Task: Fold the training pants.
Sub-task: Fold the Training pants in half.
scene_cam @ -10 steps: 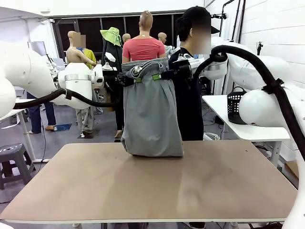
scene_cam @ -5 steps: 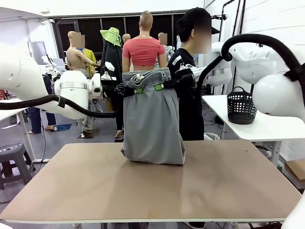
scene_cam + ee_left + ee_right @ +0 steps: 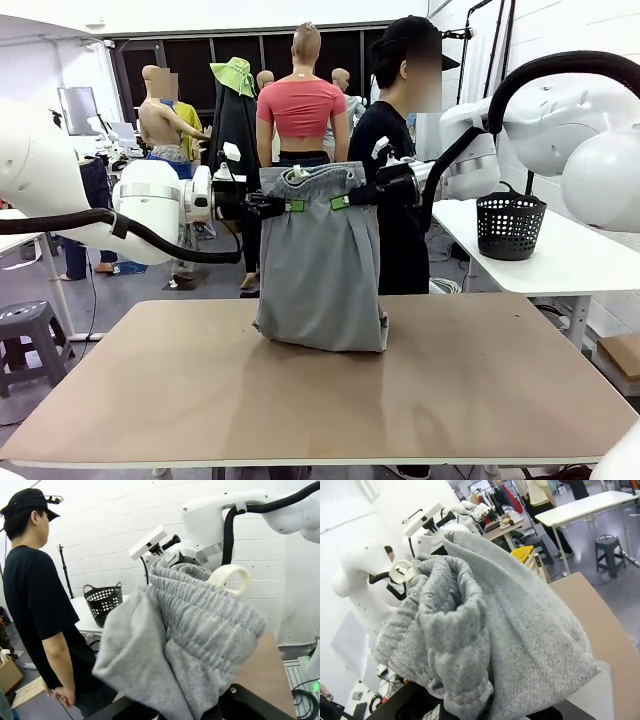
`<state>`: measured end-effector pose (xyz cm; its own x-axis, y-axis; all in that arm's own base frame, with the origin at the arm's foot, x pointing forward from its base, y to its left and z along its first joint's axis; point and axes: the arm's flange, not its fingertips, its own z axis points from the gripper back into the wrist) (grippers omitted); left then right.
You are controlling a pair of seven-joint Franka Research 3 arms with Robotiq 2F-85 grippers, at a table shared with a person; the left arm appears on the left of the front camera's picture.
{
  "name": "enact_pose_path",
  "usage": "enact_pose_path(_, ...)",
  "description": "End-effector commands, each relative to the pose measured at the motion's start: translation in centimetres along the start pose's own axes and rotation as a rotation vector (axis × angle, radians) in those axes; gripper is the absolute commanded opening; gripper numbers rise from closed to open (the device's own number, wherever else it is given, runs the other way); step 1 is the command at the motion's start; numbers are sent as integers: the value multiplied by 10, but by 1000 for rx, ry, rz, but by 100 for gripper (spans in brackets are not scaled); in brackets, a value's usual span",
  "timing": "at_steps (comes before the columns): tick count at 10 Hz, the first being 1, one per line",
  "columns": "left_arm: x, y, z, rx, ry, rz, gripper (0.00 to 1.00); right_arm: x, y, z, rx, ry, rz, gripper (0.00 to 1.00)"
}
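Reaching inward at chest height, left claw (image 3: 292, 206) and right claw (image 3: 343, 201) each pinch the training pants (image 3: 320, 270) waistband; the hem rests on the desk (image 3: 480, 390).

The training pants (image 3: 320, 260) hang in the middle of the frame, their lower end resting on the far part of the table (image 3: 300, 400). The left gripper (image 3: 285, 206) holds the waistband's left end and the right gripper (image 3: 348, 200) its right end, both level with each other. A person (image 3: 395, 180) stands just behind the pants, right of centre. At the right edge a basket (image 3: 510, 225) sits on a side table (image 3: 560, 262), probably set farther back.
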<state>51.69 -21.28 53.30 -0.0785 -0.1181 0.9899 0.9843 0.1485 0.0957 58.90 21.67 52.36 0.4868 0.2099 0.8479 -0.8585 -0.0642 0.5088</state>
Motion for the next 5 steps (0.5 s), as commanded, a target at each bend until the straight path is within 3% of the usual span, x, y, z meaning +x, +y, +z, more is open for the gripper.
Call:
enact_pose_path(1,16,-6,24,-35,17,-7,0,11,2,4,-14,2,65,0)
enact_pose_path(2,0,0,0,0,0,0,0,0,0,0,0,0,0,0)
enact_pose_path(5,0,0,0,0,0,0,0,-1,1,-6,9,6,9,0)
